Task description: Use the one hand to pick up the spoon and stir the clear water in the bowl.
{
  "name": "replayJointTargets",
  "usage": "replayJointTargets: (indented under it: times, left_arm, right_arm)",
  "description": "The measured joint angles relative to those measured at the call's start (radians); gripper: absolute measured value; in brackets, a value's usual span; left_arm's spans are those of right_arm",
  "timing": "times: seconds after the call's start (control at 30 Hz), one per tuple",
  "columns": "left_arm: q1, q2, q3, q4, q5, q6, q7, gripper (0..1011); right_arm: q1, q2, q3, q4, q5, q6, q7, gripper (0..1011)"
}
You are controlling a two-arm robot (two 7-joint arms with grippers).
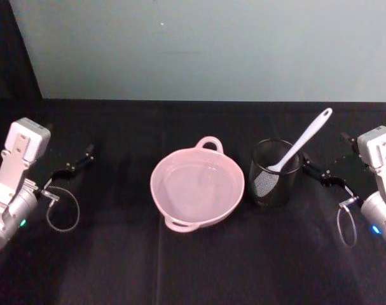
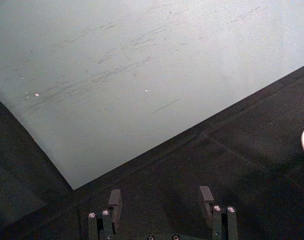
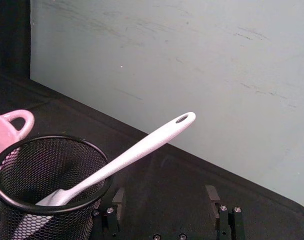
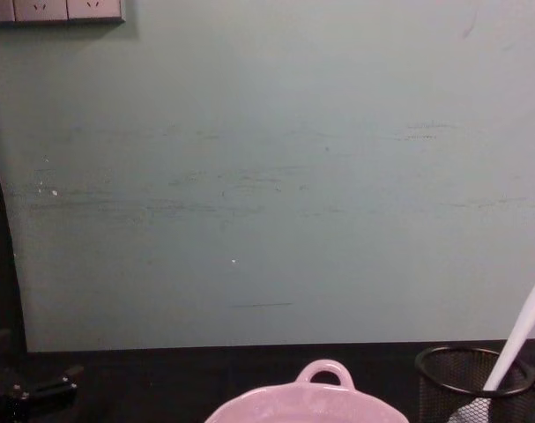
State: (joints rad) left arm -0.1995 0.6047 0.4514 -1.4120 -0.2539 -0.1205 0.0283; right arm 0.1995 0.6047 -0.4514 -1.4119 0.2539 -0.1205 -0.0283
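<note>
Backing black-draped table [image 1: 116, 267] and bowl [image 1: 166, 197]: seemingly scuffed wall [image 1: 212, 51]

The light is dim and even, coming from above: the pale wall [image 4: 267, 176] beyond the left gripper [image 2: 160, 196] and right gripper [image 3: 165, 196] takes most of it, while the black cloth [image 1: 116, 267] beneath them swallows nearly every shadow. To the right gripper's left, the pink bowl [image 1: 198, 189] carries soft glare along its glossy rim. The white spoon [image 1: 301, 145] shines brightest against the dark mesh cup [image 1: 273, 184].
</note>
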Motion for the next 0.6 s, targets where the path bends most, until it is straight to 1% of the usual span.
replayJointTargets:
  times: [0.6]
  left_arm:
    - [0.000, 0.000, 0.000, 0.000, 0.000, 0.000, 0.000, 1011]
  right_arm:
    - [0.000, 0.000, 0.000, 0.000, 0.000, 0.000, 0.000, 1002]
